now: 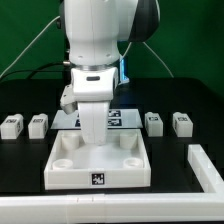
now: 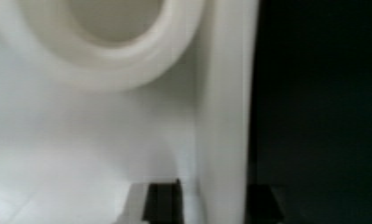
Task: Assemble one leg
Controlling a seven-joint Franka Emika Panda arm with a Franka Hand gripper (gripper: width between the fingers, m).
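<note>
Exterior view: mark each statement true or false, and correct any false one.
1. Four legs lie on the table, two either side of the arm. True.
2. The square plate bears a tag on its front face. True.
3. A leg stands in a plate socket. False: the sockets that show are empty.
4. The marker board lies nearer the camera than the plate. False: it lies behind the plate.
5. The gripper hovers over the right-hand legs. False: it is at the plate's rear edge.
</note>
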